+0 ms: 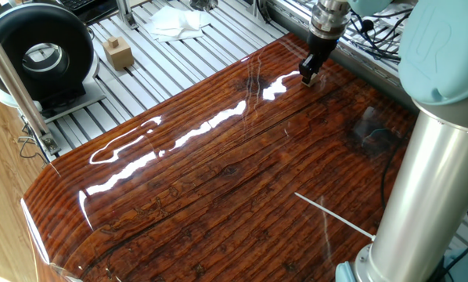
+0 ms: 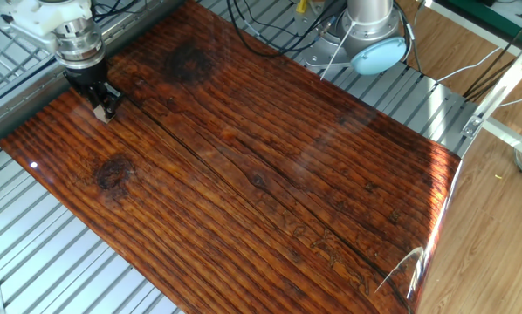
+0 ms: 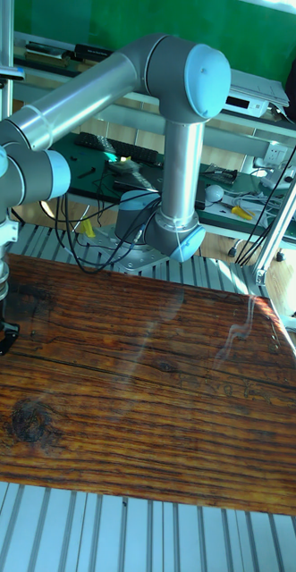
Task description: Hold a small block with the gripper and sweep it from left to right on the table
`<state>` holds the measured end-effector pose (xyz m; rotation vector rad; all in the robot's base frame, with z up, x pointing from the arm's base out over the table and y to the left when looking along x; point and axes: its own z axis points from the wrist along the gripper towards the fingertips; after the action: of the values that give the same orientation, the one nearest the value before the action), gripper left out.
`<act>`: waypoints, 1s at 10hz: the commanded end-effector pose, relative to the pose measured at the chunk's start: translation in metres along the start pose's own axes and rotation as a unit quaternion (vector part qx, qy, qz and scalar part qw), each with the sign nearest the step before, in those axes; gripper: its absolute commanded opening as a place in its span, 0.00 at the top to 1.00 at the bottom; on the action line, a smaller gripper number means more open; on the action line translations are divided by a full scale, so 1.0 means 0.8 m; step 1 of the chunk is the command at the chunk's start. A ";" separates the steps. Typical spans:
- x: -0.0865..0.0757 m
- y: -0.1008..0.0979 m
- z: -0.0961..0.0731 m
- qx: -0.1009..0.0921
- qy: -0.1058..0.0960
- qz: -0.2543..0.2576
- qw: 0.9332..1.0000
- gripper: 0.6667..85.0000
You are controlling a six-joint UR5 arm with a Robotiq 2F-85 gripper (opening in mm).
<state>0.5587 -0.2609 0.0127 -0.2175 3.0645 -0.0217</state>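
Tool (image 2: 103,108) at one end of the surface (image 2: 270,174), closed on the small block (image 2: 106,115), which rests at or just above the wood. For a clean sweep: keep the grip firm, hold the height constant, and travel straight across.

At the upper right, the pincer (image 1: 308,77) points down onto the glossy table (image 1: 218,180). A tan notched block (image 1: 118,53) sits on the ribbed frame (image 1: 195,59), upper left.
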 end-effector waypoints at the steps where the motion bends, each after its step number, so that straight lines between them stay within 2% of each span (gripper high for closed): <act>1: -0.001 -0.001 -0.001 0.002 0.002 0.006 1.000 1.00; 10: -0.003 0.014 -0.001 -0.018 0.003 0.013 1.000 1.00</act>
<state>0.5581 -0.2531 0.0120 -0.1966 3.0798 0.0065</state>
